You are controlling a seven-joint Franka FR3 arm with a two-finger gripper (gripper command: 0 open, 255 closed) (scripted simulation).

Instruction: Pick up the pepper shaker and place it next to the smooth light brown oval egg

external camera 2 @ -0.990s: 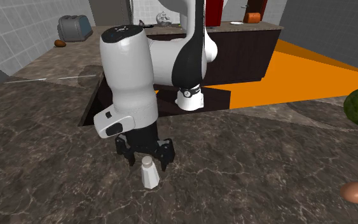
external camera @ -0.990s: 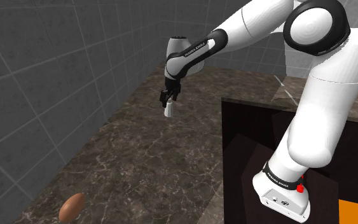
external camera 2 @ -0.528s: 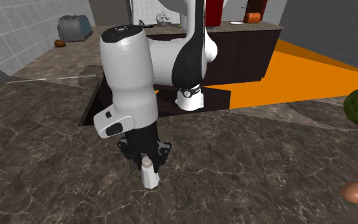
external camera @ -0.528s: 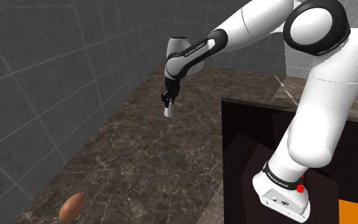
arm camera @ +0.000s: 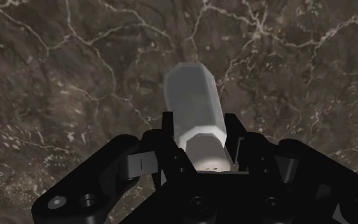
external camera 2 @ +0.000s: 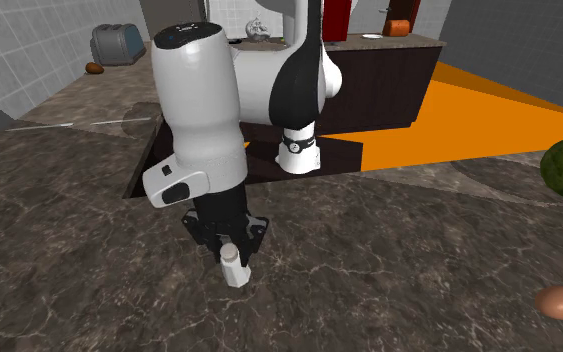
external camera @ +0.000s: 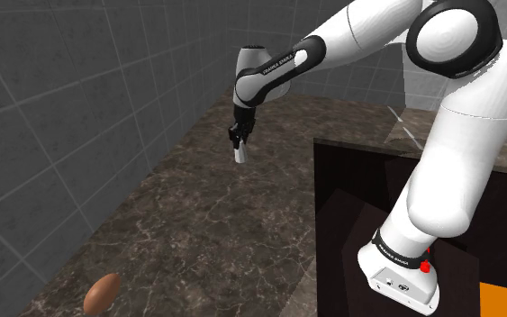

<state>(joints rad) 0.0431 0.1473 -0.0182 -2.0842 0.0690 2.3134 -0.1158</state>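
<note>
The black gripper [external camera 2: 227,240] pinched the white pepper shaker [external camera 2: 233,268] by its narrow top. Both fingers pressed against its sides, and its body jutted beyond the fingertips towards the dark marbled countertop [external camera 2: 409,250]. The light brown egg [external camera 2: 561,302] lay well apart, at the second exterior view's lower right. Pale lettering on the arm's black bands was too small to read.

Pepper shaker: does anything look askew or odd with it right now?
Only slightly. The white pepper shaker sits a little tilted in the gripper, clamped near its top and not quite in line with the fingers. Nothing looks spilled or damaged. The egg lies apart on the counter.
</note>
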